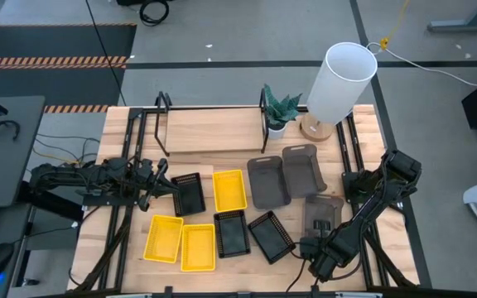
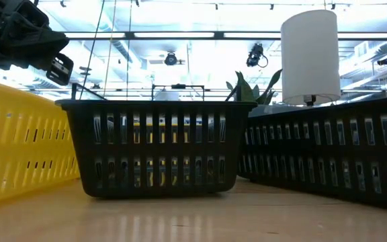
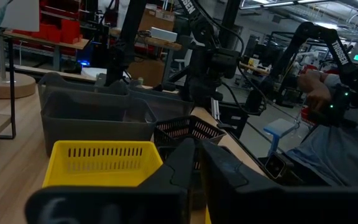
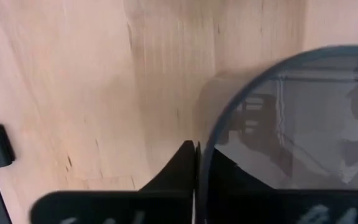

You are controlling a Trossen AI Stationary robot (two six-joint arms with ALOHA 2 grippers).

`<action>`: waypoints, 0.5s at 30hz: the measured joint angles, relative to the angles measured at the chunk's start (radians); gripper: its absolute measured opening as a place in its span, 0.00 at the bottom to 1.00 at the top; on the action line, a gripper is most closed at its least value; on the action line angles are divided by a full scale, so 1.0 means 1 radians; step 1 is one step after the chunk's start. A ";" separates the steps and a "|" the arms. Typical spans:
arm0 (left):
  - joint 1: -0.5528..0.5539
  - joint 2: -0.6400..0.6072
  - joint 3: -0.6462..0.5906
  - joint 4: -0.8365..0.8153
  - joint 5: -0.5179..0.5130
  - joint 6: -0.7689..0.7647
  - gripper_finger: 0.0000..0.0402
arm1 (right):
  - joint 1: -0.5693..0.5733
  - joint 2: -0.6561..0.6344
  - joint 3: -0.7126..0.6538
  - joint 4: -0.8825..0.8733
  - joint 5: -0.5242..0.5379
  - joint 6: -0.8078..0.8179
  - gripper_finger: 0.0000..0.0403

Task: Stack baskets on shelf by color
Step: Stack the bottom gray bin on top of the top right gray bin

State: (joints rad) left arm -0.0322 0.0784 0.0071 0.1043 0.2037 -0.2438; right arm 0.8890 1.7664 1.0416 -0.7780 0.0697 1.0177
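Note:
In the high view, three yellow baskets [image 1: 230, 189], [image 1: 164, 238], [image 1: 198, 247], three black mesh baskets [image 1: 189, 194], [image 1: 231, 233], [image 1: 272, 236] and three grey baskets [image 1: 267, 180], [image 1: 303, 170], [image 1: 321, 213] rest flat on the tabletop. The shelf [image 1: 214, 132] stands along the far side. My left gripper [image 1: 169, 184] is above the left end of the leftmost black basket, fingers closed to a slit [image 3: 196, 149]. My right gripper [image 1: 318, 245] is at the near end of the rightmost grey basket, shut on its wall [image 4: 197, 149]. My left gripper comes level from the table's left and hovers above the left end of the black mesh basket. The gripper holds nothing. My right gripper pinches the grey basket's wall at a rounded corner [image 4: 211, 140], one finger inside and one outside. It comes from above, pointing down. The basket's bottom looks to be on the table.
A white lamp [image 1: 342, 83] and a small potted plant [image 1: 278, 112] stand by the shelf's right end. The baskets crowd the table's middle and near part. Bare wood [image 1: 127, 248] shows at the near left. A monitor and cables lie off the left edge.

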 joint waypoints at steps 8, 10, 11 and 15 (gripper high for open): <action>0.000 0.000 0.000 0.000 0.000 0.000 0.09 | 0.000 0.000 0.000 -0.002 -0.027 -0.003 0.02; 0.000 0.000 0.000 0.000 0.000 0.000 0.10 | 0.000 -0.001 0.001 -0.003 -0.040 -0.005 0.02; 0.000 0.000 0.000 0.000 0.000 0.000 0.10 | 0.000 -0.001 0.003 -0.006 -0.048 -0.008 0.02; 0.000 0.000 0.000 0.000 0.000 0.000 0.08 | 0.001 -0.001 0.030 -0.038 -0.075 -0.024 0.02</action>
State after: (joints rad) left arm -0.0322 0.0784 0.0068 0.1043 0.2038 -0.2438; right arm 0.8900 1.7657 1.0712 -0.8165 -0.0052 0.9940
